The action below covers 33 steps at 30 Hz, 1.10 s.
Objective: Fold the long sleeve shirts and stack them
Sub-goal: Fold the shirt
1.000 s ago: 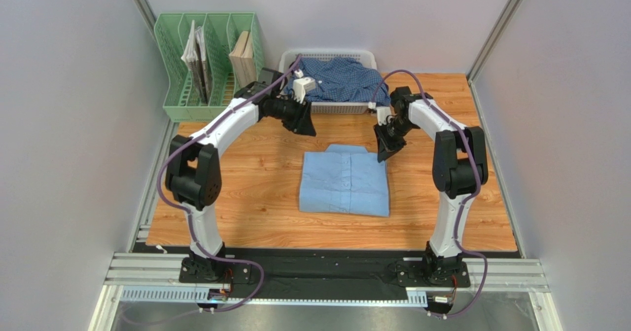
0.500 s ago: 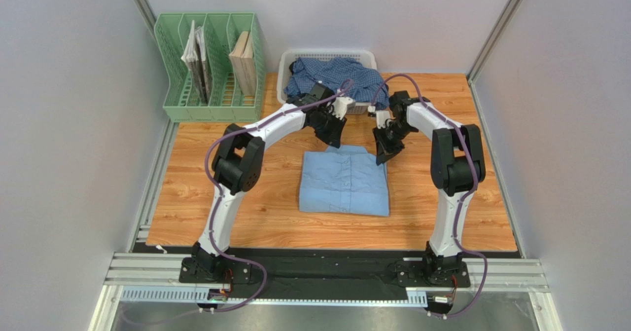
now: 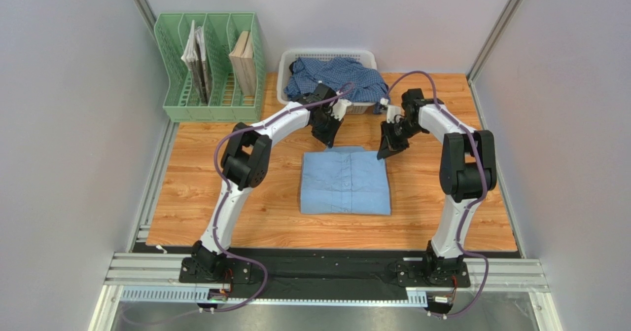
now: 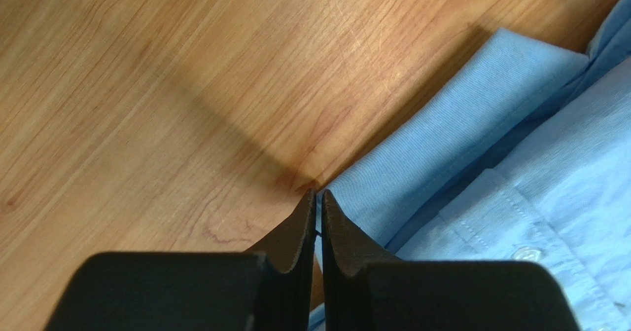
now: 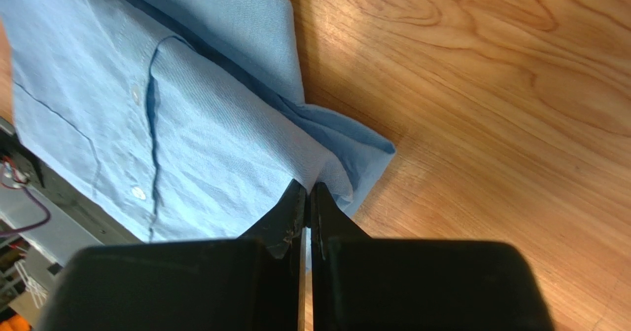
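A light sky-blue long sleeve shirt (image 3: 344,183) lies folded in a rectangle at the middle of the wooden table. The darker checked shirt (image 3: 335,74) is heaped in the white basket (image 3: 326,53) at the back. My left gripper (image 3: 329,140) is down at the left end of the folded shirt's collar, on its far edge. In the left wrist view its jaws (image 4: 318,193) are pressed nearly together on the edge of the light-blue cloth (image 4: 474,116). My right gripper (image 3: 384,153) sits at the far right corner. In the right wrist view it (image 5: 308,184) is shut, with a fold of the light-blue shirt (image 5: 207,146) pinched at its tips.
A green file rack (image 3: 211,68) holding papers stands at the back left beside the basket. Grey walls close in both sides. Bare wood (image 3: 222,190) lies left and right of the folded shirt, and the arm bases sit on the black strip at the near edge.
The left arm swung from the basket's front down to the left end of the collar at the folded shirt's far edge and its jaws closed there. The right gripper stayed shut at the far right corner, shifting only slightly.
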Tool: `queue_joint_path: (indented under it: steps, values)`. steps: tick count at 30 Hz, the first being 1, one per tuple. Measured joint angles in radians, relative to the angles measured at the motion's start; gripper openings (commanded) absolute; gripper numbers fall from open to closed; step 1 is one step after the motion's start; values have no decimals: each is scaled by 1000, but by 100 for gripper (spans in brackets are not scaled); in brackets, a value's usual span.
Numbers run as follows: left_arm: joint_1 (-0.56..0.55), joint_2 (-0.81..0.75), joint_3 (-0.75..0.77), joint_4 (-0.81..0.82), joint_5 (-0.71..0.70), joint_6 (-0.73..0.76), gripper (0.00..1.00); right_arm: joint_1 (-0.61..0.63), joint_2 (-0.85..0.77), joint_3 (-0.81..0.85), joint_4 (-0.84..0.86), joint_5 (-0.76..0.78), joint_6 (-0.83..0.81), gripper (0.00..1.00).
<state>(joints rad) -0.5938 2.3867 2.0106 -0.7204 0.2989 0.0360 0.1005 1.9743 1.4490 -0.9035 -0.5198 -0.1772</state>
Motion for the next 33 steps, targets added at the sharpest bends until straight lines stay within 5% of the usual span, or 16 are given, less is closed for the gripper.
queue_joint_path:
  steps: [11,13,16,19,20,21,22,27,33]
  values:
    - [0,0,2,-17,2,22,7,-34,-10,-45,91,-33,111,0]
    - [0,0,3,-17,2,24,12,-33,-8,-67,115,-21,129,0]
    - [1,0,7,-23,7,32,33,-33,14,-76,135,-21,159,3]
    - [11,0,14,-38,27,47,55,-24,21,-77,145,-23,185,15]
    - [18,-2,23,-48,40,54,74,-19,21,-77,148,-25,193,21]
    - [25,-2,33,-56,50,60,77,-14,20,-77,154,-28,200,38]
    - [37,-10,44,-61,63,66,99,-10,20,-77,156,-28,205,47]
    - [109,-222,-1,-74,100,129,99,-22,-42,-77,125,-28,193,92]
    - [129,-901,-401,72,200,163,99,-131,-335,-29,14,-98,83,95]
